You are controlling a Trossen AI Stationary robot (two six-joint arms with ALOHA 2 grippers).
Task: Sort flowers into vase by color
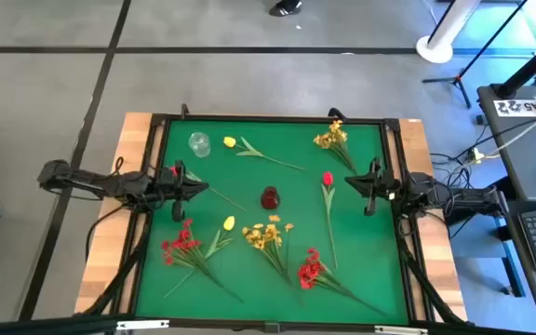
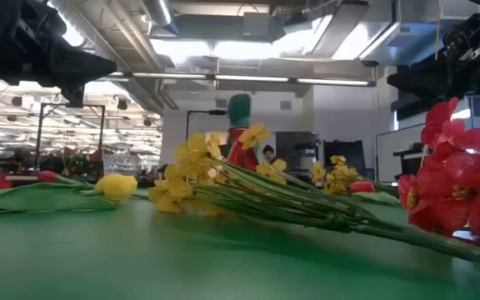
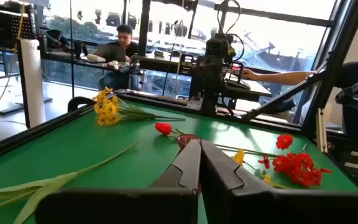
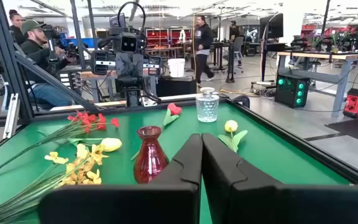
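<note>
Overhead view of a green desk [image 1: 380,279] scattered with red and yellow flowers [image 1: 270,234]. A small red vase [image 1: 270,197] stands at centre, a clear glass vase [image 1: 199,144] near one far corner. Two dark arms wait at opposite side edges, left gripper [image 1: 194,187] and right gripper [image 1: 356,185].

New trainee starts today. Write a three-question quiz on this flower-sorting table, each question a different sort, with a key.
1. True or false: a flower already stands in the red vase.
2. Multiple choice: the clear glass vase sits nearest which flower? A) the yellow tulip B) the red spray C) the red tulip
3. Fill in: both the left gripper and the right gripper have their fingers ____.

Key
1. False; the red vase holds nothing.
2. A; that yellow tulip lies just beside the glass vase at the far end of the green mat.
3. Shut, pressed together and holding nothing.
</note>
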